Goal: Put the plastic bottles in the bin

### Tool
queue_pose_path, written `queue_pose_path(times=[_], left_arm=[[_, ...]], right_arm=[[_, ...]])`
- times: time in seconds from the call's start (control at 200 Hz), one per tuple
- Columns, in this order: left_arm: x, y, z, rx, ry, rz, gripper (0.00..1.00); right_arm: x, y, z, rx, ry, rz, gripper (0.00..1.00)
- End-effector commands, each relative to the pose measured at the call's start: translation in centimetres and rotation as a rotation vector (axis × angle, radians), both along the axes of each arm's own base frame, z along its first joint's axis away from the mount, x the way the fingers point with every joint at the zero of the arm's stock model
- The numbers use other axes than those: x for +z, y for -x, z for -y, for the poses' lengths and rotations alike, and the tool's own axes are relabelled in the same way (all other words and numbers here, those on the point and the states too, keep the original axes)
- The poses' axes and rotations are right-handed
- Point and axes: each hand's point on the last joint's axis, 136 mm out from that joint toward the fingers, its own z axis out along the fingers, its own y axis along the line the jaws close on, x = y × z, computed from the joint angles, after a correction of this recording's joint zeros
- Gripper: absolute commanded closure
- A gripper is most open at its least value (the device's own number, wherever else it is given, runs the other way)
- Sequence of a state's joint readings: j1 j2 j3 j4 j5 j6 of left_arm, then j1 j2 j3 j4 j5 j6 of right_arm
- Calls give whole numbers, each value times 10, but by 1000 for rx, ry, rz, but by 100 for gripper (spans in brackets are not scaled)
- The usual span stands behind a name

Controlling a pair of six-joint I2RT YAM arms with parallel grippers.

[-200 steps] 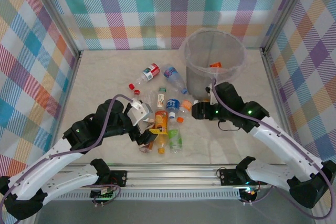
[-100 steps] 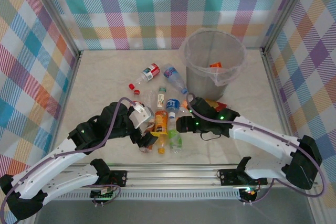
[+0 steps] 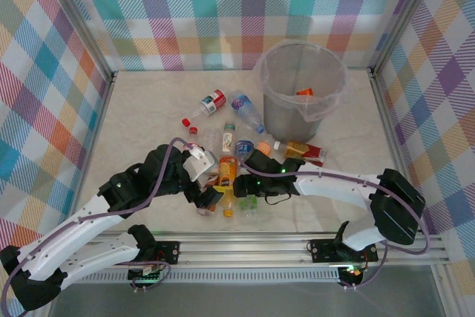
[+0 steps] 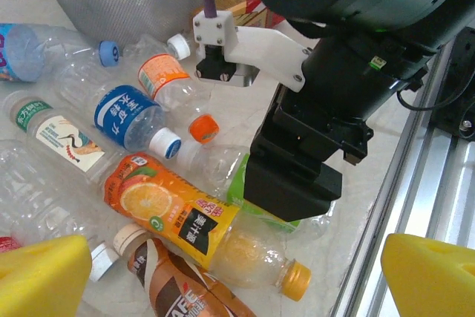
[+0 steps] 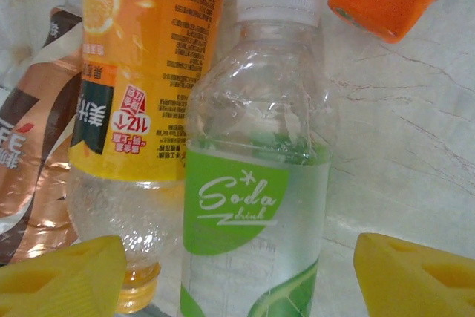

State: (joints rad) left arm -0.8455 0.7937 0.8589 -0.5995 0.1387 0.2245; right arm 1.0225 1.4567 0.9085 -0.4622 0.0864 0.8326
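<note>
Several plastic bottles lie in a heap at mid-table. My right gripper (image 5: 237,283) is open, low over the green-labelled soda bottle (image 5: 252,183), its yellow pads (image 5: 415,280) on either side of it. Beside that bottle lie the orange juice bottle (image 5: 141,72) and a brown one (image 5: 30,146). My left gripper (image 4: 237,280) is open wide well above the orange juice bottle (image 4: 171,213), close to the right gripper's black body (image 4: 319,131). From above, both grippers (image 3: 211,194) (image 3: 243,187) meet over the heap. The grey bin (image 3: 286,116) stands at the back right.
More bottles lie apart from the heap: a red-labelled one (image 3: 210,103), a blue-capped clear one (image 3: 247,109), and a brown-red one (image 3: 304,152) in front of the bin. The metal rail (image 3: 245,246) runs along the near edge. Checked walls enclose the table.
My right arm has swung left from beside the bin down onto the bottle heap, and its jaws have widened. The left arm has edged slightly toward the heap.
</note>
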Motion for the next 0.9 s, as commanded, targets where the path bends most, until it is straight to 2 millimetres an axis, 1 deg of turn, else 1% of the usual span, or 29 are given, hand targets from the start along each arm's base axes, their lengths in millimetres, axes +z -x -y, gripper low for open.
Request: queue_pose_path(times=[0.0,0.235,0.5,0.715,0.895], left_arm=[[-3,-4,-4,29,-9,-3,0],[0,-3,-4,32,6,-1,0],[1,-2,-5,33,8,2,0],[1,-2,-5,35,7,2,0],[1,-3,-5,36,7,4,0]], right_arm=[[-6,-3,-6,-23,-2,0,19],[-25,-4,-9,-26,40,-28,22],[-36,-6,-10,-25,68,-34,24],[-39,-10,9,-35,197,-15,24],[-40,-10,23,-19,297,2,28]])
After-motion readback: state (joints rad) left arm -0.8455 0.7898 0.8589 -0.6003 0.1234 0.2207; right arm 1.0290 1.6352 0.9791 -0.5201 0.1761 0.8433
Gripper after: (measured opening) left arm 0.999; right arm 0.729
